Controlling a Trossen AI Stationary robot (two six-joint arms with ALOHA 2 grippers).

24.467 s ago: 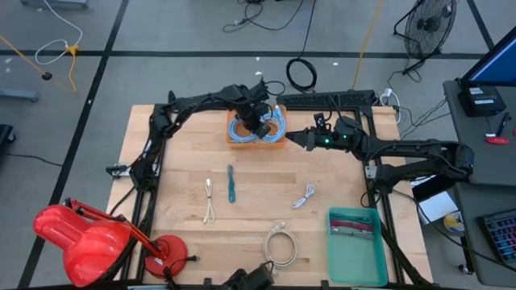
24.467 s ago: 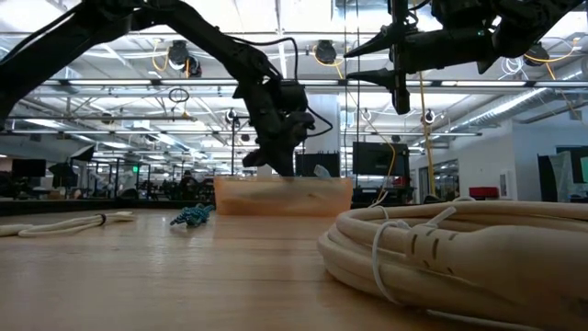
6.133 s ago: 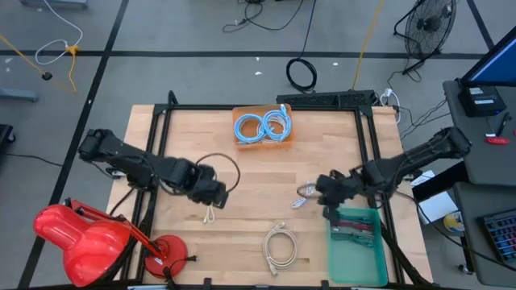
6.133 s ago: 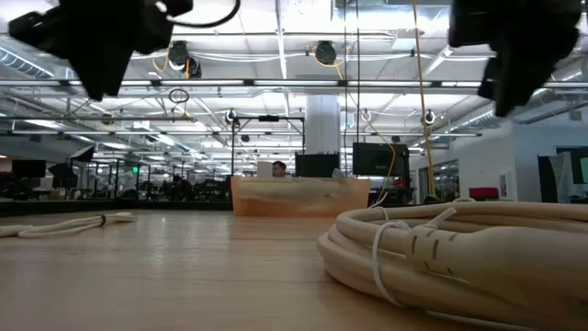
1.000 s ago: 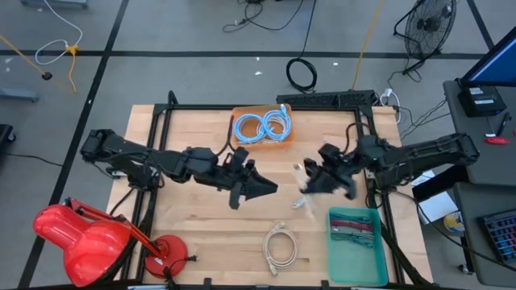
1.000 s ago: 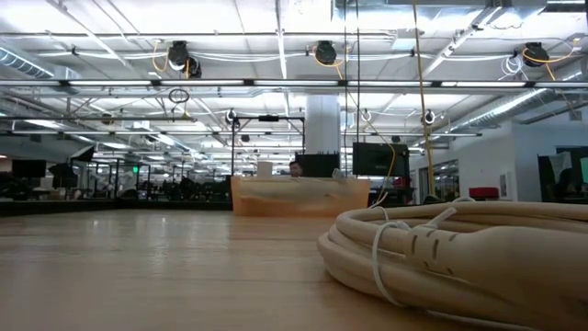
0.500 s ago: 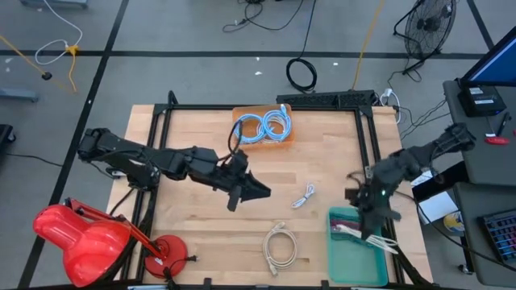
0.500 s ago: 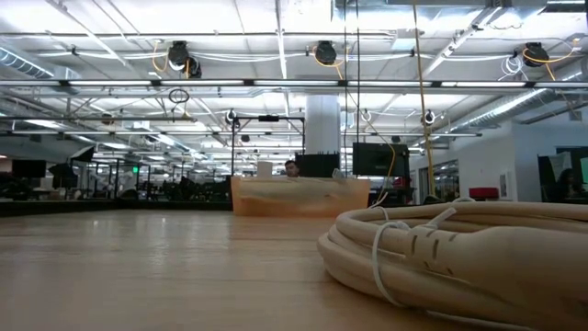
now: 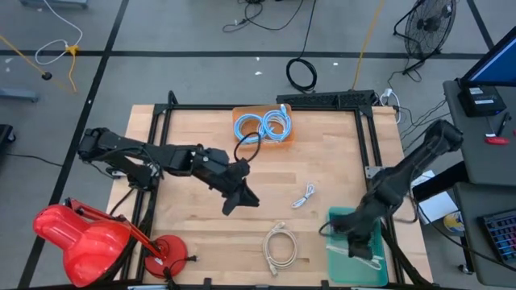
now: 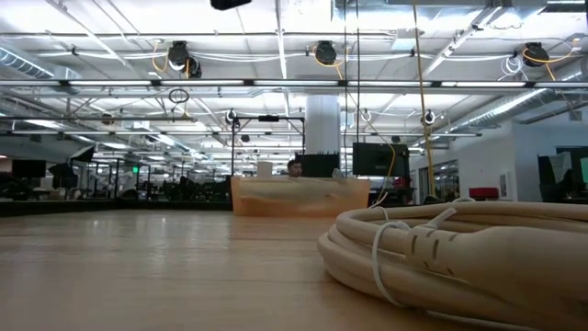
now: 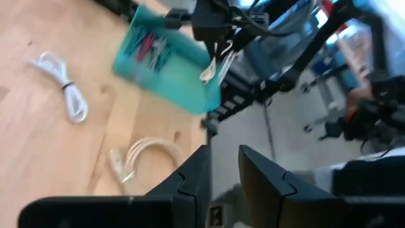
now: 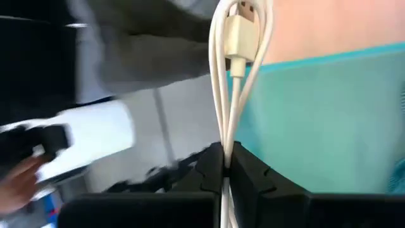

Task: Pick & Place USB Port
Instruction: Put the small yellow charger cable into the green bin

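My right gripper (image 9: 353,242) hovers over the teal tray (image 9: 339,271) at the near right, shut on a bundled white USB cable (image 12: 221,107) whose plug (image 12: 239,35) shows beyond the fingertips. The left wrist view also shows that cable (image 11: 214,63) hanging over the tray (image 11: 171,69). My left gripper (image 9: 242,198) is over the table's middle, open, with nothing between its fingers (image 11: 224,170). A second white cable (image 9: 304,196) lies flat on the wood between the two grippers. My right gripper pinches several strands of the white cable's bundle (image 12: 224,149) between its two fingers. The strands run straight out past the fingertips, with the plug at the far end of the bundle. The fingers slant down toward the table's near edge, and the cable hangs over the teal tray.
A cream coiled cable (image 9: 280,246) lies near the front edge and fills the right of the low view (image 10: 459,248). An orange box (image 9: 260,126) with blue cables stands at the back middle. A red lamp (image 9: 81,238) sits at the near left corner.
My right gripper has carried the white cable from above the table's middle toward the near right, ending over the teal tray and tipped downward. My left gripper has drawn back a little toward the table's left and near edge, its fingers now partly open.
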